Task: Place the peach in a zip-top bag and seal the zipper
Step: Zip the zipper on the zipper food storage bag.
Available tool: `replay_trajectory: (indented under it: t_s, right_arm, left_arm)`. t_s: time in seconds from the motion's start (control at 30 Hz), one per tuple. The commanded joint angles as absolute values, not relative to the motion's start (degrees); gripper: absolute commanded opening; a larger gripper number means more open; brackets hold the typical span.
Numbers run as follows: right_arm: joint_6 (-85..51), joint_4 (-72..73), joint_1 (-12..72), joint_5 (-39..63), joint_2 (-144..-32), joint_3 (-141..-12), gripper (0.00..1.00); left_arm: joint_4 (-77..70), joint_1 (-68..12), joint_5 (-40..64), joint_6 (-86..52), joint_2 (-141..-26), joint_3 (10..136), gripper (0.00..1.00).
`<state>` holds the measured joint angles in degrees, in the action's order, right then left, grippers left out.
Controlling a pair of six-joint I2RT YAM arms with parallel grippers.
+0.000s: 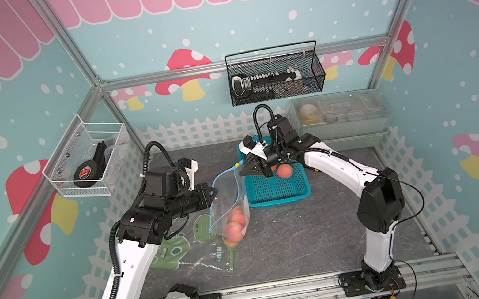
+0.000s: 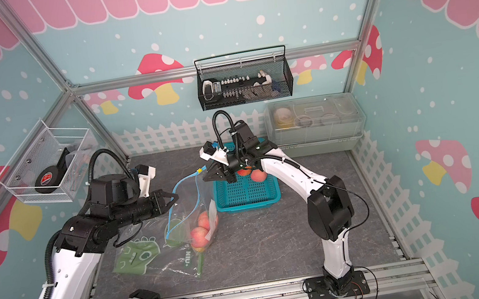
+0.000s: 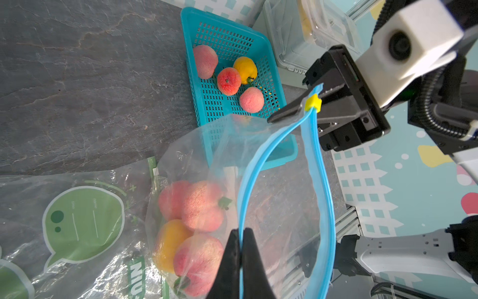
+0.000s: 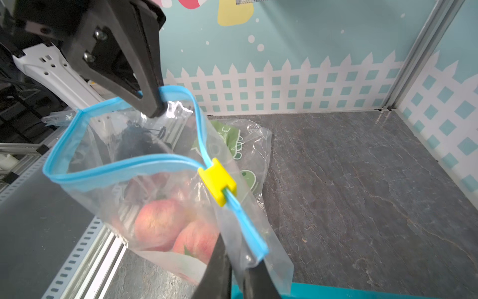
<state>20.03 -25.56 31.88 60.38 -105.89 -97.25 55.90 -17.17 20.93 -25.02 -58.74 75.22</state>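
Clenching the blue rim of the zip-top bag, left gripper and right gripper are holding it up, peaches inside.

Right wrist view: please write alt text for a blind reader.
A clear zip-top bag is held open, peaches inside. The left claw pinches its blue zipper track; the right claw pinches it past the yellow slider.
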Motion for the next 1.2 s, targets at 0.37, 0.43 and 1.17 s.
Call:
replay_trajectory:
  t_s: [0.37,0.43,1.17]
  right_arm:
    - [0.1,-17.4,34.3,44.5,-88.9,-84.7,0.0]
    - [-2.1,-18.4,35.0,41.7,-87.5,-83.3,0.0]
    - [-12.9,-12.9,38.9,37.1,-84.9,-77.1,0.0]
  left_arm:
    - [57.7,-17.4,20.0,-17.6,-62.9,89.8,0.47]
    - [57.7,-17.6,21.0,-16.2,-63.5,91.3,0.5]
    - [55.7,-33.4,18.4,-3.3,-75.2,95.4,0.55]
